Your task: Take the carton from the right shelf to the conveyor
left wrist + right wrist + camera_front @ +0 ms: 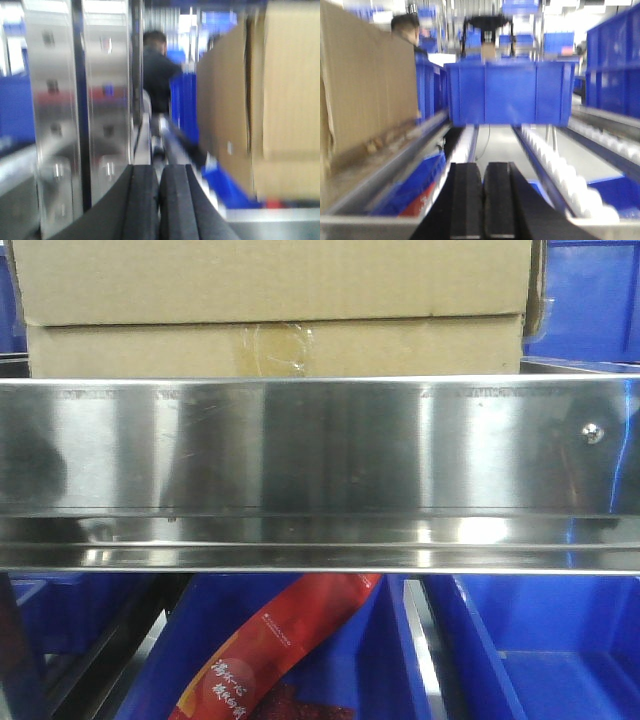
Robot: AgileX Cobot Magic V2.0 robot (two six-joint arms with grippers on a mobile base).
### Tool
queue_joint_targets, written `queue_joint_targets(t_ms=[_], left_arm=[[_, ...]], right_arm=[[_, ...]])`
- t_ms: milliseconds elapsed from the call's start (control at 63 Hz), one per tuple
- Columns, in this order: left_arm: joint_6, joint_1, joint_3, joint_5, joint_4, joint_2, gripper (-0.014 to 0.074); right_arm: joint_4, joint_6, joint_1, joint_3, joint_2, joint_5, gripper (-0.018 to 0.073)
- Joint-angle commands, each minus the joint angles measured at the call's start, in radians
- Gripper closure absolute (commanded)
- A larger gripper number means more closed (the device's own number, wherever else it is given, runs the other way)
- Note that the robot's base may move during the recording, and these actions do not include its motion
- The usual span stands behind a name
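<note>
- The carton (275, 310) sits on the right shelf (300, 450), behind the wide front rail, its taped lower flap band just above the rail's top edge. Neither gripper touches it.
- The left gripper (159, 200) has its pads pressed together with nothing between them. The right gripper (483, 200) is the same, closed and empty.
- Step in hand, as I judge it: the approach, with the arms placed either side of the box. The left wrist view has the carton (280, 100) on its right and the right wrist view has the carton (365, 95) on its left.
- The next move likely calls for both arms to press inward on the side walls evenly, then lift the box over the rail without tilting it.
- The front view shows the rail, its screw head (593, 432) and a red packet (290, 640) in a bin below.
- The left wrist view shows a steel upright (55, 125) and a blurred person (157, 70).
- Only the right wrist view shows a blue bin (507, 92) ahead and white rollers (560, 170).
- The conveyor appears in no view.
</note>
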Motion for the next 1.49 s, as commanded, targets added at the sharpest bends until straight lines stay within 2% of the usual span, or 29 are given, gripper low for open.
queue_joint_targets(t_ms=[0,159,222,286,365,476,571,667,778,952,1048,1159,1254,1476], left_arm=[[0.000,0.002,-0.054,-0.030,-0.004,-0.002,0.0592],[0.000,0.002,-0.285,0.145,0.031,0.033,0.0592],[0.000,0.002,-0.392,0.215,0.071,0.086,0.0573],[0.000,0.000,-0.480,0.280,0.101,0.149,0.0517],[0.000,0.000,-0.570,0.325,0.104,0.234,0.0398],[0.000,0.000,-0.637,0.333,0.102,0.361,0.0239],[0.000,0.000,-0.678,0.323,0.102,0.453,0.0146],[0.000,-0.017,-0.742,0.344,0.102,0.556,0.0111],[0.000,-0.102,-0.883,0.442,0.102,0.678,0.0109],[0.000,-0.267,-1.141,0.663,0.098,0.904,0.0109],[-0.019,-0.316,-1.283,0.758,0.081,1.030,0.0109],[-0.108,-0.319,-1.455,0.882,0.078,1.165,0.0109],[-0.149,-0.308,-1.615,0.984,0.088,1.272,0.0109],[-0.177,-0.229,-1.927,1.194,0.073,1.486,0.0109]], right_arm=[[0.004,-0.007,0.002,-0.089,-0.003,0.022,0.0634],[0.006,-0.007,0.002,-0.310,0.024,0.225,0.0629],[0.006,-0.007,0.002,-0.396,0.066,0.271,0.0585],[0.008,-0.007,0.002,-0.463,0.118,0.284,0.0477],[0.029,-0.007,0.002,-0.517,0.181,0.282,0.0308],[0.037,-0.007,0.002,-0.560,0.258,0.280,0.0106],[0.037,-0.007,0.002,-0.576,0.315,0.272,-0.0008],[0.049,-0.007,0.002,-0.623,0.359,0.285,0.0000],[0.084,-0.007,0.013,-0.723,0.430,0.346,0.0000],[0.088,-0.009,0.123,-0.912,0.600,0.456,0.0000],[0.088,-0.009,0.201,-1.014,0.726,0.497,0.0000],[0.088,-0.009,0.269,-1.176,0.900,0.618,0.0000],[0.088,-0.009,0.278,-1.358,1.055,0.757,0.0000],[0.070,0.022,0.278,-1.842,1.399,1.084,0.0000]])
